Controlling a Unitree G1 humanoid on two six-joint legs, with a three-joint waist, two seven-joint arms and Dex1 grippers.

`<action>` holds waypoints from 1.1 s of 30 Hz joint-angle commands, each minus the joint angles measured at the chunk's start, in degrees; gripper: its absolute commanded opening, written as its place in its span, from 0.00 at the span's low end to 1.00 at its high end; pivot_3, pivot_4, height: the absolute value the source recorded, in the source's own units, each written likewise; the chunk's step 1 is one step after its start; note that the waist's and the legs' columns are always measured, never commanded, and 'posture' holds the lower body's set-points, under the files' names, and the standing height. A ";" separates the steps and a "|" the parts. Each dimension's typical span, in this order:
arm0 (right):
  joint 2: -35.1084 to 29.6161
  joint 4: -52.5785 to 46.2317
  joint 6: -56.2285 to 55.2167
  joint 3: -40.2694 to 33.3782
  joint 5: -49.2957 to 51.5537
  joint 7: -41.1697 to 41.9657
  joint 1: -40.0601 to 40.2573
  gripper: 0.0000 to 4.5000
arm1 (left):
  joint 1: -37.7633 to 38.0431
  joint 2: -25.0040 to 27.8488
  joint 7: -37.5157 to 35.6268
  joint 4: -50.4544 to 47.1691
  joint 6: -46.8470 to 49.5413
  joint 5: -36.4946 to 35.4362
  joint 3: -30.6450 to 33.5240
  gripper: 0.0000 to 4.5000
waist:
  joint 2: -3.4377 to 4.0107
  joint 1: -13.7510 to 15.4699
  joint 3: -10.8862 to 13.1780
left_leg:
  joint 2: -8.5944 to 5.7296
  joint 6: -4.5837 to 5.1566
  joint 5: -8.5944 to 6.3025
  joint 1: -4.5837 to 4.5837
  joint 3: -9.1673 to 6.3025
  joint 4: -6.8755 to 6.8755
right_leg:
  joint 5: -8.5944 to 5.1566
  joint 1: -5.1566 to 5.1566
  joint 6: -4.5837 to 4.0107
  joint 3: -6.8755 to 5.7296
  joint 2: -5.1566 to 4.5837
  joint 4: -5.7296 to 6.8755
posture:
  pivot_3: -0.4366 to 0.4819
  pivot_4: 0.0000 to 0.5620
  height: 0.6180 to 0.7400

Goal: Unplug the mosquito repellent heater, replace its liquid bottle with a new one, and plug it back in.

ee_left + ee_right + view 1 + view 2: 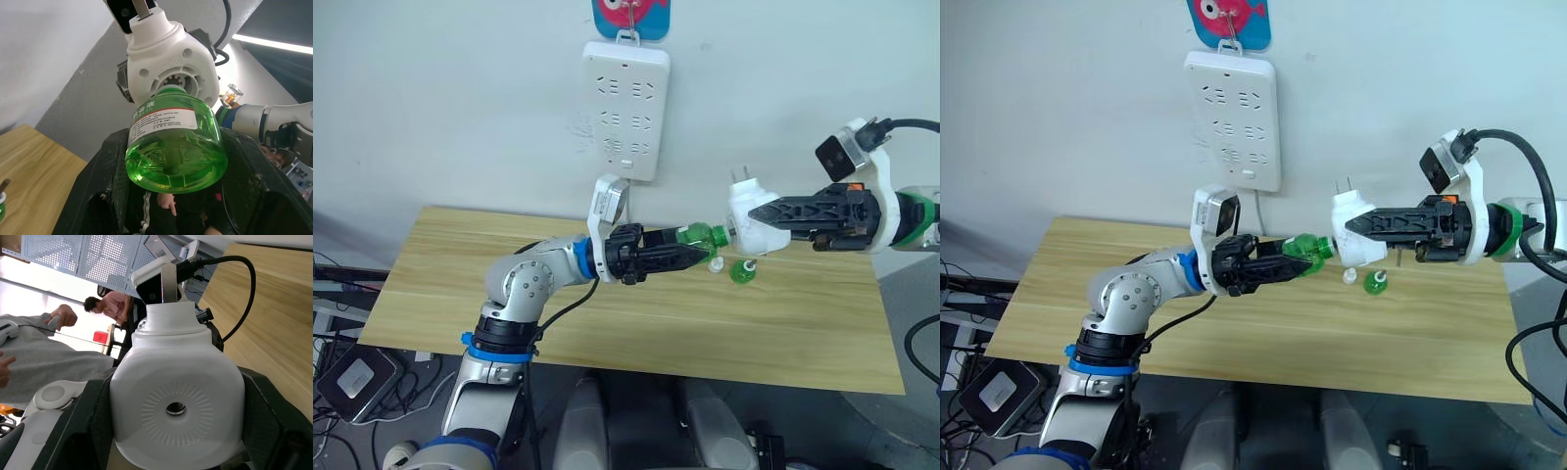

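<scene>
My right gripper (pixel 756 212) is shut on the mosquito repellent heater (pixel 742 233), a white rounded unit held above the table with its prongs pointing up. In the right wrist view the heater (pixel 177 396) shows its round vent hole. My left gripper (pixel 698 254) is shut on a green liquid bottle (pixel 705 235). In the left wrist view the bottle (pixel 176 142) has its neck at the socket on the heater's underside (pixel 168 63). A second green bottle (pixel 742 271) lies on the wooden table (pixel 607 313) just below the heater, beside a small white cap (pixel 716 264).
A long white power strip (pixel 625 110) hangs on the wall above the table's back edge, behind my left arm. The right wrist view shows a person in a grey sleeve (pixel 44 362) and another person (pixel 110 303) in the background.
</scene>
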 commanded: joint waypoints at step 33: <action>2.84 -15.26 -5.99 5.33 1.88 -4.34 -6.82 0.66 | -1.26 -3.41 -1.91 -2.58 -1.65 0.73 -2.29 0.49 | 0.00 -0.02 0.00 | 0.03 0.00 0.00 -0.10 0.01 0.01 | 0.00 -0.12 0.00 0.00 0.01 0.04 | 0.35 0.58 1.00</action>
